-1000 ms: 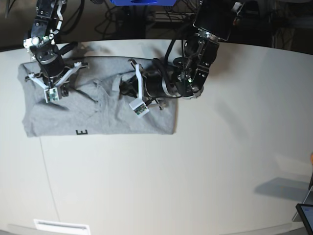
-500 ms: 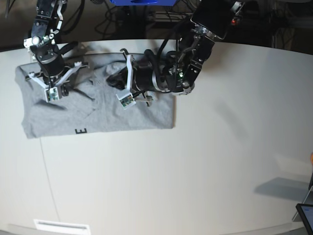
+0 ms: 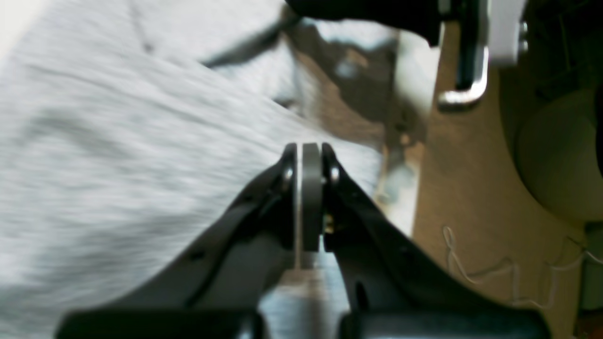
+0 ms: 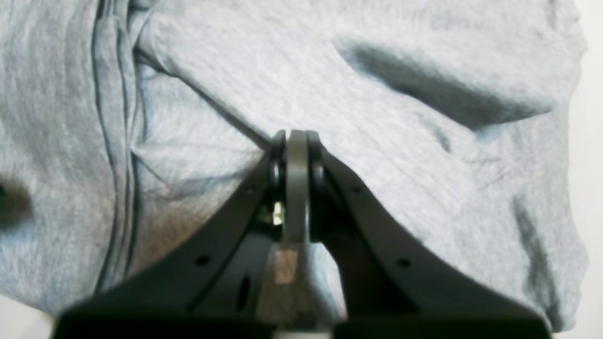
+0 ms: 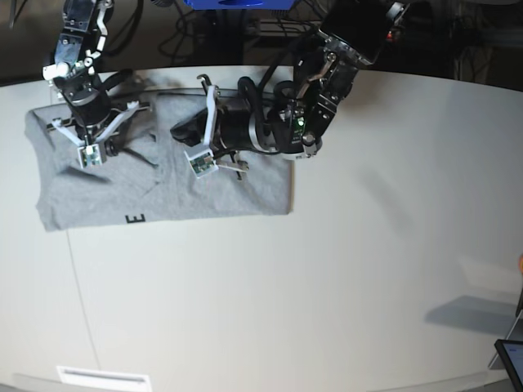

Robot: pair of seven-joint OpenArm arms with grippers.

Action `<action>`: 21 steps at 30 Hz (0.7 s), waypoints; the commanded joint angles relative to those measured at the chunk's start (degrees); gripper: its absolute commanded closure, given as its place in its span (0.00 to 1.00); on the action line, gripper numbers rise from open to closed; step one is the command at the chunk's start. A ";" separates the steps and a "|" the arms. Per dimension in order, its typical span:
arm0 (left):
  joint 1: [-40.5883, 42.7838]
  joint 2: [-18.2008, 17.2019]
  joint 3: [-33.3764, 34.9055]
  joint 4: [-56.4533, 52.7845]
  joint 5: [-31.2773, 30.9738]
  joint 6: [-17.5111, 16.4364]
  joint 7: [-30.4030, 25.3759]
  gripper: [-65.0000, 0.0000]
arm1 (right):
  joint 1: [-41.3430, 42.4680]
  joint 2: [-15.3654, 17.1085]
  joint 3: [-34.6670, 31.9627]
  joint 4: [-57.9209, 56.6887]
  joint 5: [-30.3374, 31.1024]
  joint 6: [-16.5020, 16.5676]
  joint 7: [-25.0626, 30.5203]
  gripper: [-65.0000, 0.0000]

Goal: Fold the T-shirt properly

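The grey T-shirt (image 5: 163, 196) lies folded at the table's far left, with a black letter E (image 5: 137, 219) near its front edge. My right gripper (image 5: 102, 143) is over its left part. In the right wrist view this gripper (image 4: 292, 139) is shut, and creases in the T-shirt (image 4: 424, 141) run into its tips. My left gripper (image 5: 180, 132) reaches across to the shirt's middle. In the blurred left wrist view the left gripper (image 3: 311, 153) is shut, and a fold of the T-shirt (image 3: 118, 141) rises to its tips.
The white table (image 5: 327, 286) stretches to the right and front of the shirt. A dark tablet-like object (image 5: 511, 359) sits at the bottom right edge. A white label (image 5: 102, 377) lies at the front left. Cables and a blue stand (image 5: 237, 4) are behind the table.
My left gripper has travelled left and slightly back across the shirt, and the wrinkles in the middle shifted with it. My right gripper has edged toward the back.
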 commanded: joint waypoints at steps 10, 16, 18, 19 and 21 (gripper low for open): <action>-0.24 -2.41 -7.37 -1.78 12.17 -0.32 -1.23 0.98 | 0.33 0.63 -6.26 3.80 0.32 8.24 1.41 1.00; 1.16 -4.26 -7.55 -3.01 18.14 -0.32 -1.32 0.98 | 3.93 0.81 -12.59 4.06 0.05 11.85 1.14 1.00; 1.60 -5.57 -7.81 -3.01 18.85 -0.32 -2.38 0.98 | 5.16 1.60 -14.61 3.88 0.05 11.93 0.97 1.00; 1.60 -6.37 -7.81 -3.01 18.58 -0.32 -2.99 0.98 | 5.87 2.04 -15.58 3.80 0.05 11.93 0.35 1.00; 1.60 -8.48 -7.90 -3.01 18.32 -0.32 -3.52 0.98 | 8.42 2.57 -17.95 3.27 0.05 11.93 -2.29 1.00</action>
